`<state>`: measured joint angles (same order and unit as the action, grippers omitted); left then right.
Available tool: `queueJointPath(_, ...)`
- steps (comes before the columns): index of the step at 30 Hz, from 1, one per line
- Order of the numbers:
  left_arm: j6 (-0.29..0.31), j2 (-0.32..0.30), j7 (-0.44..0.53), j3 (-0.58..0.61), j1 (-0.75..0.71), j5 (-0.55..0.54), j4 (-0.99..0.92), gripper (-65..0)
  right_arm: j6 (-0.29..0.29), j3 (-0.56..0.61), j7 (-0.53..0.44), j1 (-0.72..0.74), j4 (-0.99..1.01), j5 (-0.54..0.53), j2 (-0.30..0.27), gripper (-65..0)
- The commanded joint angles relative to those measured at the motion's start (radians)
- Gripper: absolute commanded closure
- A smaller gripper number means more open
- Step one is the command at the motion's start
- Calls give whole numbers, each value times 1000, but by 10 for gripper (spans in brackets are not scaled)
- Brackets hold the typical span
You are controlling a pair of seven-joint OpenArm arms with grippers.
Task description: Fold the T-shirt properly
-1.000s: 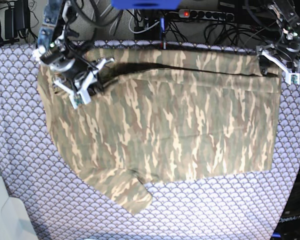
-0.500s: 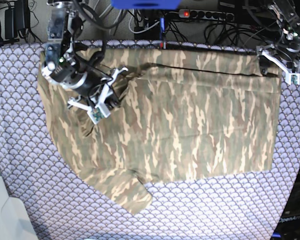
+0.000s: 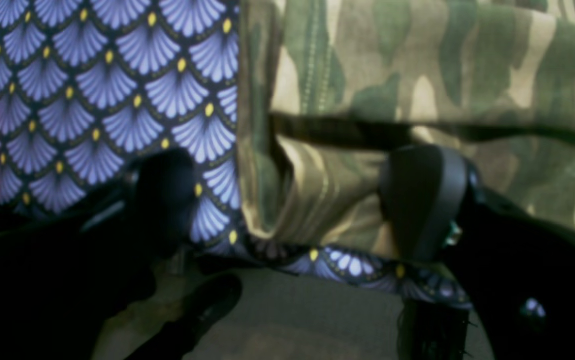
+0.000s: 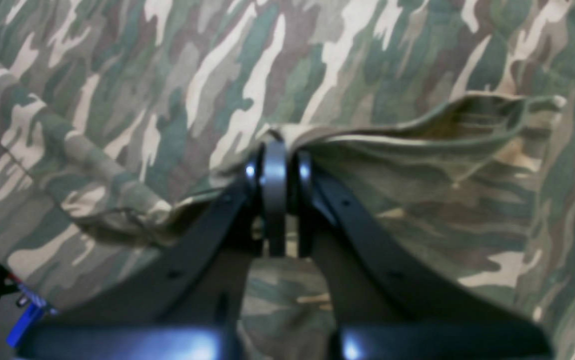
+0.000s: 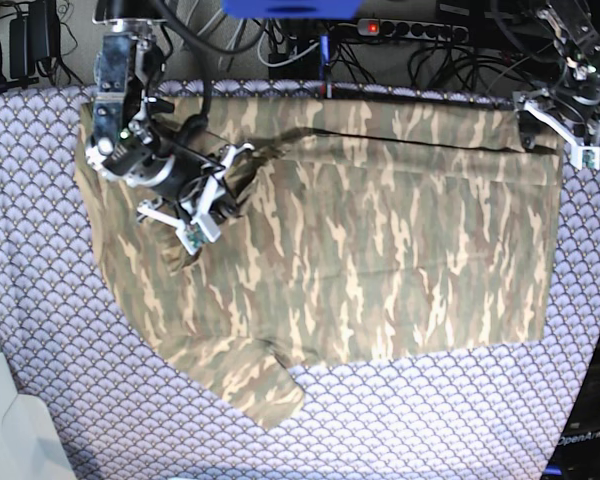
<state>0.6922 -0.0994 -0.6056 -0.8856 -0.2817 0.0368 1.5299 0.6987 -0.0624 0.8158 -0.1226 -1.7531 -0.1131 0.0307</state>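
The right gripper (image 5: 220, 195), at upper left, pinches a T-shirt (image 5: 380, 260) edge to fold it; the left gripper (image 5: 560, 135), upper right, waits spread wide.

Table under fan-scale tablecloth (image 5: 40, 330), camouflage T-shirt (image 5: 380, 270) spread flat across it

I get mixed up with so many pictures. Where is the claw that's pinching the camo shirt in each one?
Base view: the right gripper is at upper left, shut on a bunched fold of the T-shirt.
Right wrist view: its jaws meet at the centre, with cloth pinched between them.
Left wrist view: not in it; only the open left gripper shows.
Shared landmark: the camouflage T-shirt lying on the fan-scale tablecloth.
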Motion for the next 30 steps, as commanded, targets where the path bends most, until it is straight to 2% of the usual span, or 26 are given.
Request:
queueJointPath(1, 5, -10, 2, 0, 0, 1, 16, -603, -1, 2, -20, 13, -17, -21, 1, -48)
queueJointPath(7, 5, -10, 0, 0, 0, 1, 16, -603, -1, 13, -19, 13, -20, -21, -2, -270)
queueJointPath(9, 5, -10, 2, 0, 0, 1, 16, -603, -1, 37, -19, 10, -23, -21, -21, -325)
queueJointPath(14, 5, -21, -3, -2, -4, 2, 79, -603, -1, 60, -19, 10, -24, -23, -53, -305)
queueJointPath(23, 4, -13, -3, 3, 23, -7, 183, -606, -1, 16, -20, -24, -58, -23, -81, -297)
queueJointPath(30, 4, 50, -6, -4, 69, -8, 94, -606, -1, 8, -20, -35, -60, -23, -81, -297)
